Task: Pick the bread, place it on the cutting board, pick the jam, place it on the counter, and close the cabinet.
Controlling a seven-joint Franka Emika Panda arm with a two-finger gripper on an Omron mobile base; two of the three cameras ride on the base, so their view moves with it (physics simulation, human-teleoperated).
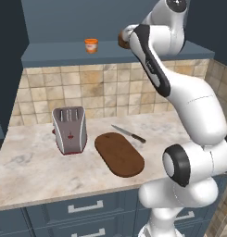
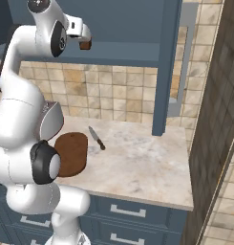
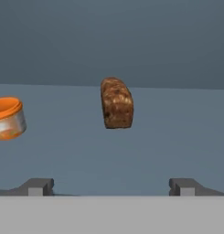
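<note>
Two items are sitting on the blue-grey cabinet shelf (image 1: 54, 55): the bread (image 3: 117, 103) and, to its left, the jam (image 3: 8, 118). The gripper (image 3: 111, 186) is facing the bread, jaws spread wide, holding nothing. Below, the beige counter (image 1: 36, 166) is carrying the cutting board (image 1: 119, 153), a toaster (image 1: 69, 129) and a knife (image 1: 128, 134).

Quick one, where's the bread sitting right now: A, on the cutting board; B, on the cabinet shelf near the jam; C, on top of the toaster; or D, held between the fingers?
B: the bread rests on the blue-grey cabinet shelf beside the jam, ahead of the open fingers, while the cutting board lies bare.
</note>
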